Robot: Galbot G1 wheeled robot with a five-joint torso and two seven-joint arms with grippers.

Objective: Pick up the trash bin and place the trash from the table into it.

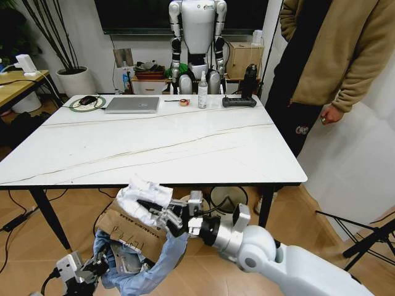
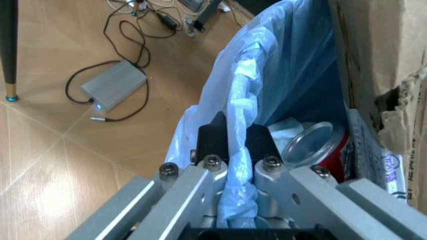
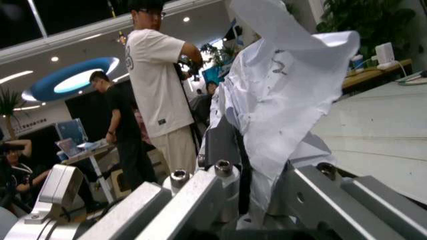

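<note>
Two grippers at work below the table's [image 1: 154,151] front edge. Left gripper [image 2: 235,140], low at the floor, pinches the blue bag rim of the bin [image 1: 139,268], which holds a red can [image 2: 320,150] and cardboard [image 1: 126,231]. Right gripper [image 1: 162,214] clamps crumpled white paper [image 1: 143,198] above the bin.

The right arm reaches in from the lower right, forearm level, its tool [image 1: 162,214] clamped tight on white crumpled paper; the left tool [image 1: 92,269] sits low at bottom left, pinched shut on blue bag plastic
</note>
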